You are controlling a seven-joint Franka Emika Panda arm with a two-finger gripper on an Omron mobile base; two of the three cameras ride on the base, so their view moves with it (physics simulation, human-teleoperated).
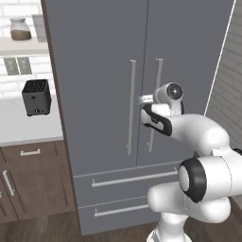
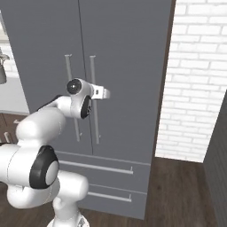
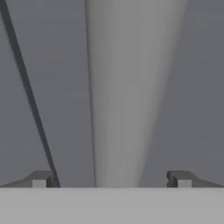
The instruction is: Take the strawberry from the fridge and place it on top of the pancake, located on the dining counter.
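While both fridge (image 1: 104,71) doors are shut, nothing of the task proper is done; I judge this the opening step. Strawberry: presumably behind these doors, hidden, so I cannot say which shelf. Pancake and dining counter lie somewhere away from this spot.

My gripper (image 3: 111,179) is up at the fridge front, about mid-height on the upper doors, at the long bar handles. Hand view: fingertips (image 3: 41,178) spread wide, one either side of a pale vertical bar, a handle (image 3: 120,96), which runs up between them. Nothing gripped; the jaws stand fully apart, and the bar looks close but not pinched. The dark line to its left is probably the seam between the doors. Which of the two handles it is I cannot settle from the hand view alone; the base views put the hand at the right-hand one (image 1: 156,94).

Both bottom drawers (image 1: 127,177) closed as well. Off to the left, a worktop (image 1: 26,125) with a small black appliance (image 1: 36,97) and a jar (image 1: 20,29) on a shelf above; brick wall (image 2: 195,80) to the right.

Left to do, by my reckoning: close on the handle, swing the door out, find and pick the strawberry, carry it to the counter, set it on the pancake. All of it, in short.
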